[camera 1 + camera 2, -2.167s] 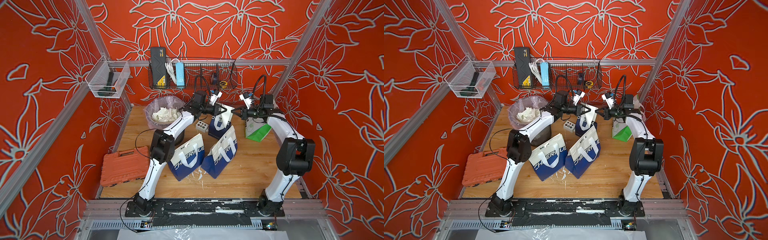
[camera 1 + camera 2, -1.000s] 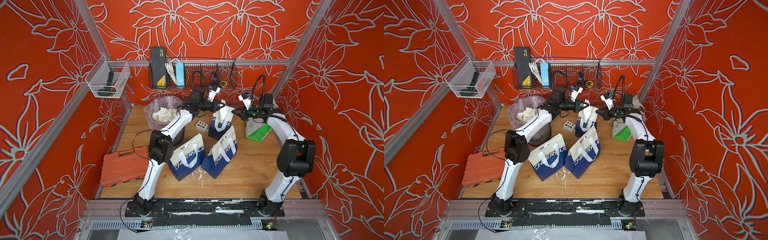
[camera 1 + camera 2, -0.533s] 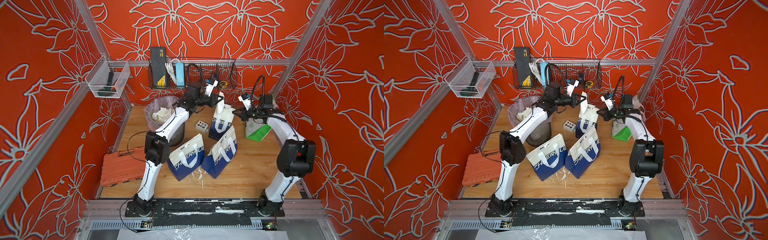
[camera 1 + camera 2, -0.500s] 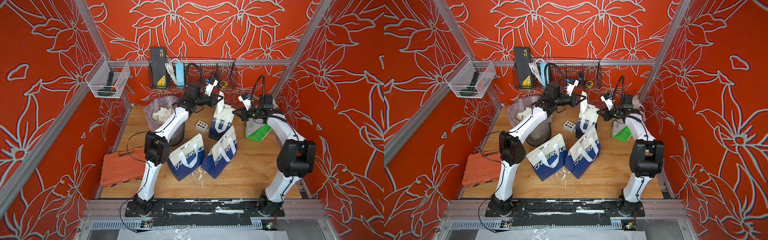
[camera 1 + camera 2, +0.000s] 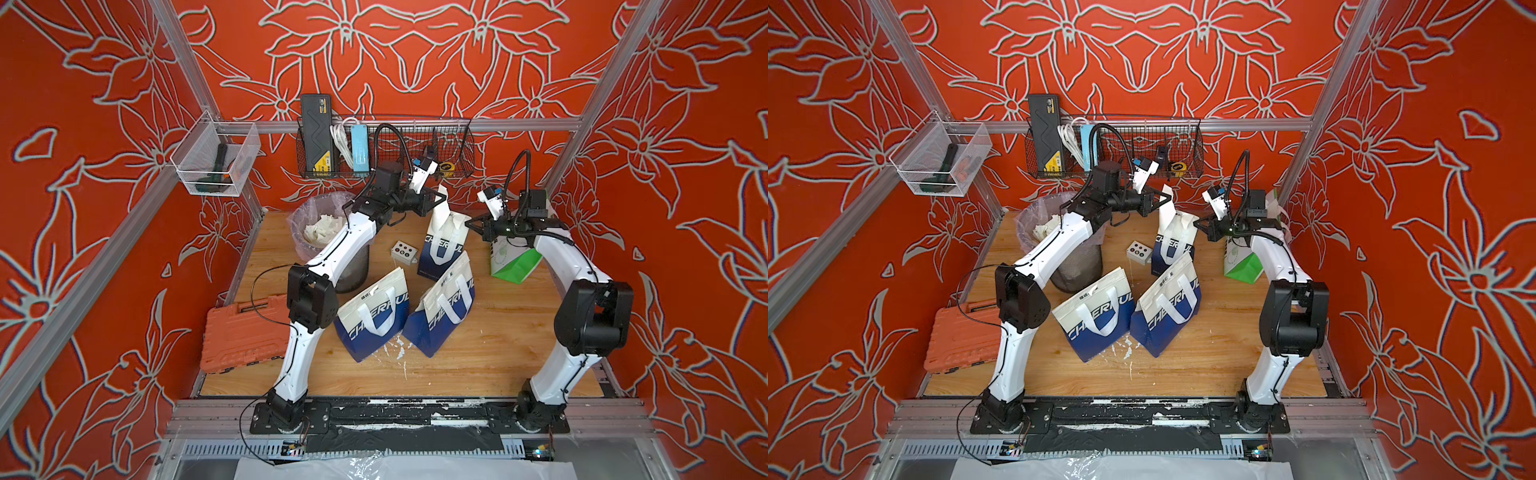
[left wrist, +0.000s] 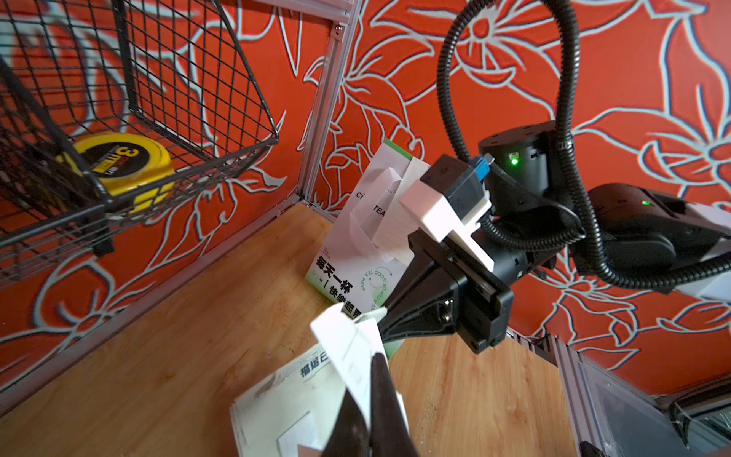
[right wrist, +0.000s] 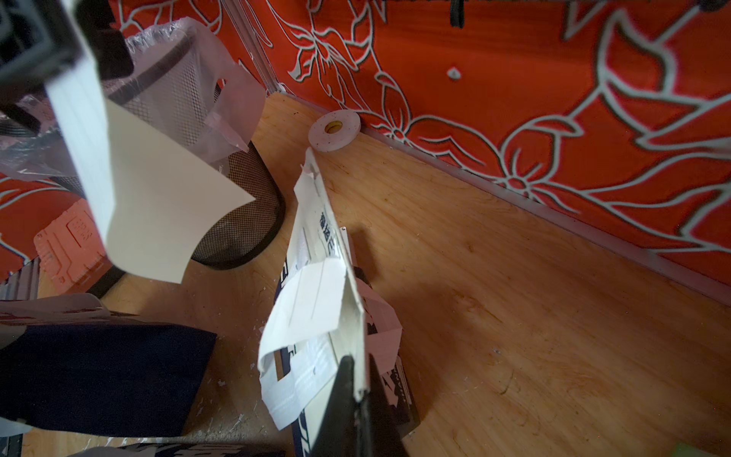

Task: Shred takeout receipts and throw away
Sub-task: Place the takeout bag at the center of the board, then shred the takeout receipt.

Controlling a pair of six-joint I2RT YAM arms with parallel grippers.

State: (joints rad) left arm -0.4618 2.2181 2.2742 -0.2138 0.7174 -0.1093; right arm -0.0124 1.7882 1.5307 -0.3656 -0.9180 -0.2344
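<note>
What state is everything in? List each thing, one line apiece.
left gripper: shut on the receipt, above the back bag.
right gripper: shut on the back bag's top edge.
receipt: off the table, pinched at one end.
back bag: upright, held.
front bags: leaning, unheld.
bin: lined, paper scraps inside.
tool case: closed.
</note>
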